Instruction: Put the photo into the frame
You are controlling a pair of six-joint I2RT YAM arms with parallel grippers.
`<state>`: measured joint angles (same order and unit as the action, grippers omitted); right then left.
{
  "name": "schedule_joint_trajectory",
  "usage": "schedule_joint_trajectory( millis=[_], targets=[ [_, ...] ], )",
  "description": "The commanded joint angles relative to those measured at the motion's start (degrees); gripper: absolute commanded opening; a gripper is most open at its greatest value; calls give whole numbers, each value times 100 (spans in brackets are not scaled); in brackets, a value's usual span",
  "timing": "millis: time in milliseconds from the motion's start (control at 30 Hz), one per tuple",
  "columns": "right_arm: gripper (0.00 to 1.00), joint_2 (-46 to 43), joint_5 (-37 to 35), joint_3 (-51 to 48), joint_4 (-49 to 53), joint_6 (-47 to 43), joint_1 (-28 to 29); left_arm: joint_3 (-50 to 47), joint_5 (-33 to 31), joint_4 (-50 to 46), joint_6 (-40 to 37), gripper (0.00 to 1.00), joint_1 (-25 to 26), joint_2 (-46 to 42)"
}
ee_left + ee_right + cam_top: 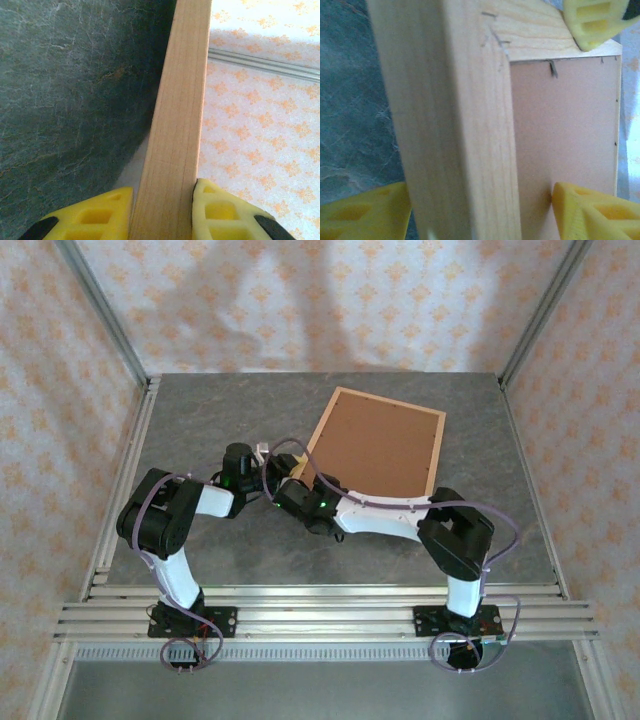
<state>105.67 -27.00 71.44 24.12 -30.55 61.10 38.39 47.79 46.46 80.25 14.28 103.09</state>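
Top external: high, behind arm bases point(190, 620), looking down-forward over whole worktop point(250, 420), distant.
Left wrist: on left hand point(162, 200), sighting along frame point(175, 125) edge, very close.
Right wrist: on right hand point(479, 200), very close on frame corner.
Shared: frame in all three; right wrist view also catches left hand's fingertip point(592, 20).

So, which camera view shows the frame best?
The top external view: nearly the whole outline of the frame shows there, around the brown backing board. The left wrist view gives one wooden edge of it close up; the right wrist view gives one corner, seen from the back.
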Motion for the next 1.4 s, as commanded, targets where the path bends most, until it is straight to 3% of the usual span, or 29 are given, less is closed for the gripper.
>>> schedule_joint_trajectory(
  millis=[0,100,333,500,600,700,767,800,1367],
  targets=[
    [70,94,-428,-85,-180,-49,19,142,64,164,419,27,5,-216],
    [65,107,-420,-98,-223,-13,24,129,56,179,428,27,5,-217],
    [39,148,-427,-174,-325,-122,27,125,57,232,465,28,6,-218],
    [15,139,-450,-201,-390,-183,26,131,55,263,491,33,12,-202],
    [0,139,-448,-183,-399,-222,31,149,55,322,531,41,4,-167],
    [0,121,-413,-144,-390,-278,28,177,70,422,584,57,-21,-107],
    [0,88,-373,-113,-381,-294,27,201,122,519,642,81,-70,-49],
    [0,56,-316,-92,-373,-288,31,196,134,618,693,98,-120,-22],
    [0,-421,155,791,-671,-17,28,116,-115,444,458,99,-1066,-146]
  ],
)
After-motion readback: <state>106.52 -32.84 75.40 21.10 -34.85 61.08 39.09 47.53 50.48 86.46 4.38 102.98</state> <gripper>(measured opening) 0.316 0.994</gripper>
